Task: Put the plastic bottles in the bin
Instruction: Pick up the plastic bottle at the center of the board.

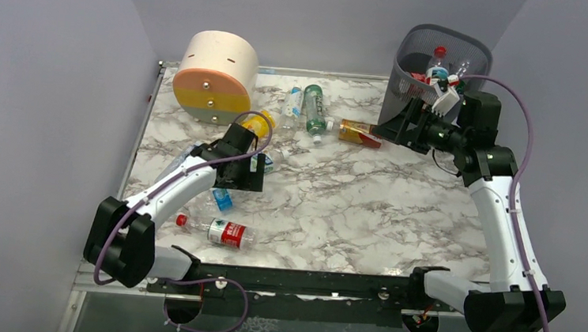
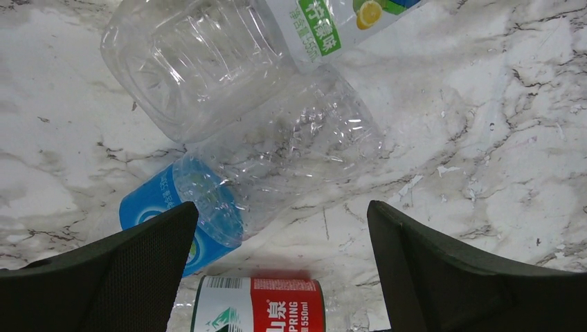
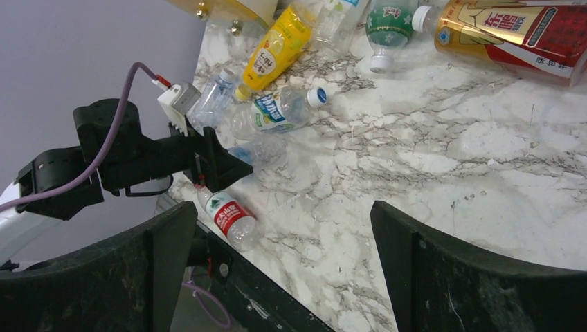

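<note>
The dark mesh bin (image 1: pixel 410 64) stands at the back right with several plastic bottles (image 1: pixel 439 65) inside. My right gripper (image 1: pixel 395 128) hovers open and empty just in front of the bin; in its wrist view the gripper (image 3: pixel 284 207) looks down across the table. My left gripper (image 1: pixel 247 172) is open and empty low over the left cluster. Between its fingers (image 2: pixel 282 207) is bare marble. A clear blue-label bottle (image 2: pixel 208 200) lies by the left finger, a red-label bottle (image 2: pixel 259 304) just below, and a clear green-print bottle (image 2: pixel 201 62) beyond.
A round beige-orange-yellow drawer unit (image 1: pixel 214 76) sits at the back left. Near it lie a yellow bottle (image 1: pixel 258 122), a clear bottle (image 1: pixel 292 102), a green bottle (image 1: pixel 315 108) and an orange red-label bottle (image 1: pixel 359 133). A red-label bottle (image 1: pixel 218 231) lies near the front edge.
</note>
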`<action>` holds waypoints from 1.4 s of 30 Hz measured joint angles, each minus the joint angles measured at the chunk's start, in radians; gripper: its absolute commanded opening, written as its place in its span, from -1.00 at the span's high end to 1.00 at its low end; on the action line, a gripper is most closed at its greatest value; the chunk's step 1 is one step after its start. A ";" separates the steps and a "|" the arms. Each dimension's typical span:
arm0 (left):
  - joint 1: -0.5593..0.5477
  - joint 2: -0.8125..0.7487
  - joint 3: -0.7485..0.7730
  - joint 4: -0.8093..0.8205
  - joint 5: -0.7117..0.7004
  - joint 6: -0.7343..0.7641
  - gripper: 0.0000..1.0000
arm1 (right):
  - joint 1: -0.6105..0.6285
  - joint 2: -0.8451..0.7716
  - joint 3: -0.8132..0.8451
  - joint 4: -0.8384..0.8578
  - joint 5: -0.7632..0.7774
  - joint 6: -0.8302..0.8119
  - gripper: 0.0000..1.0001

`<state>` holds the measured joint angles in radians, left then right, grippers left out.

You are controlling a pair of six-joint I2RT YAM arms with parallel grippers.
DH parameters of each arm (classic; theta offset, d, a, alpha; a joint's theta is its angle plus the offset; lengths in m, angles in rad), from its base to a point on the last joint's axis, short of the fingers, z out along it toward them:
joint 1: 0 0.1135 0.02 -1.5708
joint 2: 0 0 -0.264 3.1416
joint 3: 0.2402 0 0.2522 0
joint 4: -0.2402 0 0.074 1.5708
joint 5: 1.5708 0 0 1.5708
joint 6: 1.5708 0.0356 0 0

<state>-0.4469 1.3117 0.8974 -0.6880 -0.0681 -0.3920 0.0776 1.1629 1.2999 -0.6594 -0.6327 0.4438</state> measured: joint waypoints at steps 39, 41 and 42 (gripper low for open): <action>-0.033 0.164 0.018 0.087 0.058 0.036 -0.34 | 0.013 -0.006 -0.112 0.029 -0.005 -0.002 -0.98; -0.038 0.164 0.012 0.100 0.064 0.032 -0.29 | 0.015 -0.005 -0.122 0.029 -0.005 -0.005 -0.98; -0.039 0.164 0.010 0.106 0.068 0.030 -0.26 | 0.016 -0.005 -0.127 0.029 -0.005 -0.007 -0.98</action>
<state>-0.4854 1.4757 0.9070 -0.5819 -0.0006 -0.3622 0.0940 1.1576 1.1728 -0.6304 -0.6376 0.4366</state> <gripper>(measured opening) 0.672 0.988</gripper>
